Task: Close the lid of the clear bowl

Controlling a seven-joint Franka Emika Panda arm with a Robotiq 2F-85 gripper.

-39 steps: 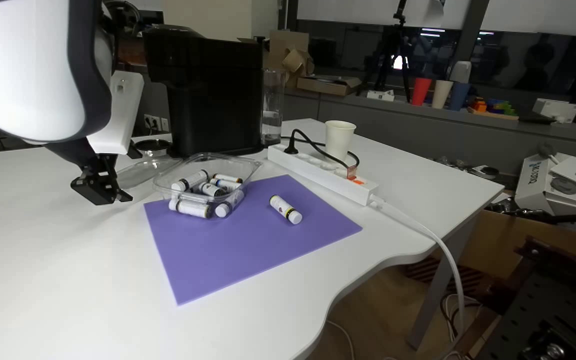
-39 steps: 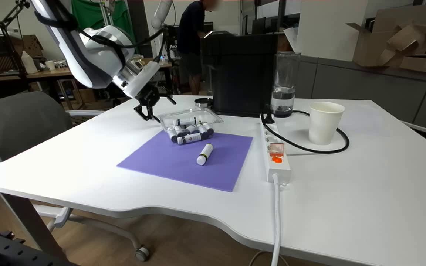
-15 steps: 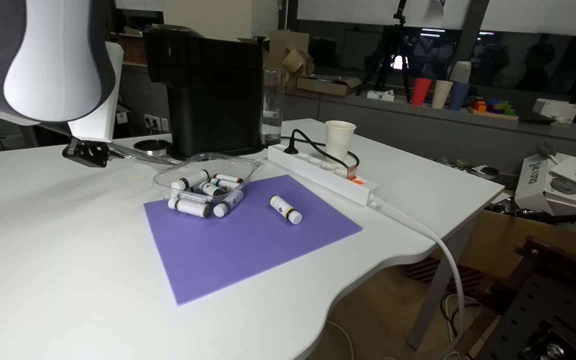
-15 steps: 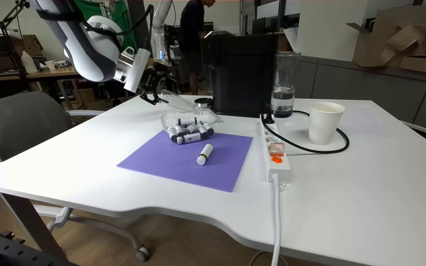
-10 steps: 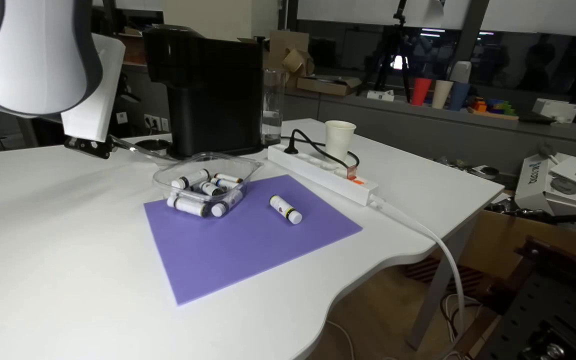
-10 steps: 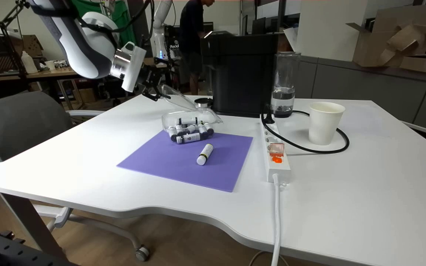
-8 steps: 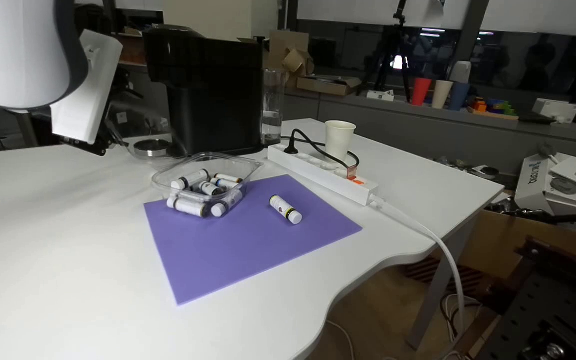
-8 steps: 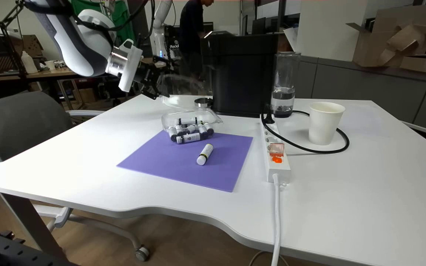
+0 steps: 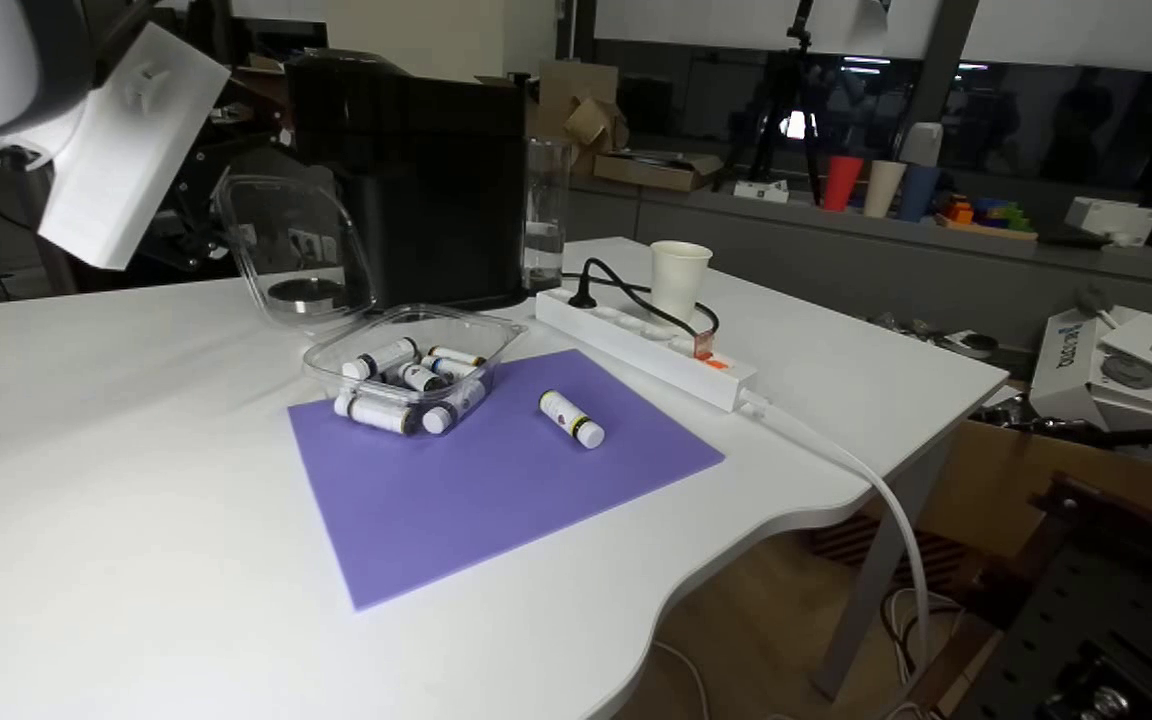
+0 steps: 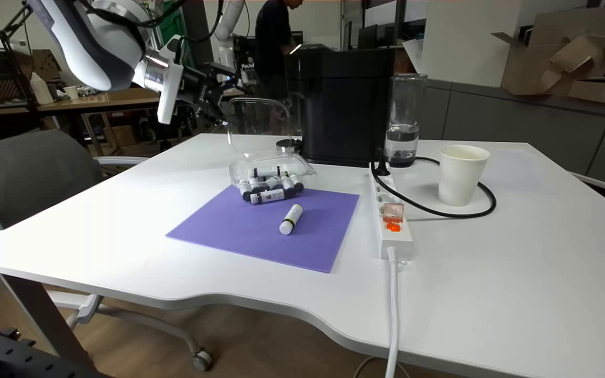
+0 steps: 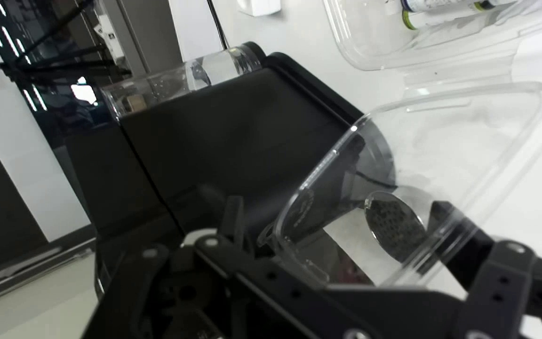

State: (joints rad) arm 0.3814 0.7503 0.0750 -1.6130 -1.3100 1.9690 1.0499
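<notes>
The clear bowl (image 9: 492,368) rests at the back corner of the purple mat (image 9: 496,490) with several white cylinders inside; it also shows in an exterior view (image 10: 306,170) and partly in the wrist view (image 11: 346,52). Its see-through lid (image 9: 286,215) stands raised, near upright, at the bowl's far edge, also in an exterior view (image 10: 260,126). In the wrist view the lid (image 11: 468,136) reaches between my fingers. My gripper (image 11: 339,212) is open, its fingers wide apart on either side of the lid. In both exterior views the gripper (image 9: 206,230) (image 10: 223,100) is at the lid's outer edge; contact is unclear.
A tall black machine (image 9: 406,180) stands close behind the lid. A round metal tin (image 10: 288,146) sits by its base. A loose white cylinder (image 9: 572,419) lies on the mat. A power strip (image 9: 646,345), a white cup (image 9: 679,280) and a glass cylinder (image 9: 544,215) stand beyond the bowl.
The lid has swung up from lying low beside the bowl to near upright. My gripper has risen from near the table along with it. The cylinders in the bowl shifted slightly.
</notes>
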